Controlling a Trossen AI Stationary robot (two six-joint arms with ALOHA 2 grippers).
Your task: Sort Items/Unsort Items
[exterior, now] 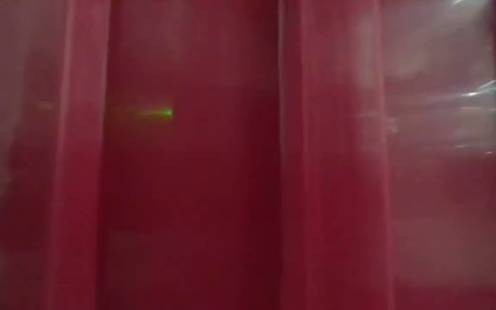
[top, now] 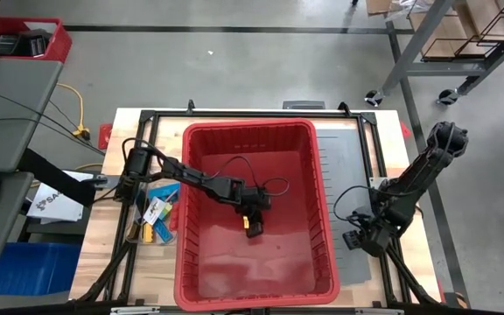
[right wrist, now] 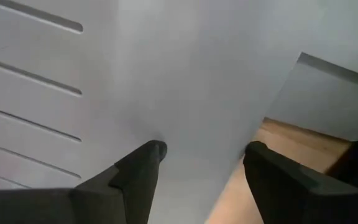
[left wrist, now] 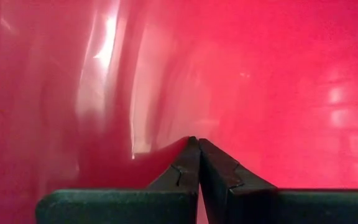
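Observation:
A large red bin (top: 322, 262) stands mid-table. My left gripper (top: 252, 222) reaches down into it from the table's left, fingers shut (left wrist: 197, 142), over the bin's red floor (left wrist: 278, 74). In the high view a small yellow label (top: 254, 231) shows on the gripper itself; the left wrist view shows nothing between the fingers. Items, blue and yellow pieces (top: 154, 215), lie in a small pile left of the bin. My right gripper (top: 355, 238) hangs open (right wrist: 205, 148) over the grey mat (right wrist: 166, 74) at the table's right, holding nothing. My left gripper points steeply down into the bin with its fingers (left wrist: 222, 171) shut together. Whether its tips touch the bin's floor, I cannot tell: the gripper itself covers that spot in the high view.
The bin's wall (exterior: 231, 172) fills the low view. A dark frame (top: 234, 114) runs round the wooden tabletop (right wrist: 278, 155). The grey mat has a row of slots (right wrist: 30, 62). A white printed card (top: 55, 203) lies at the left edge.

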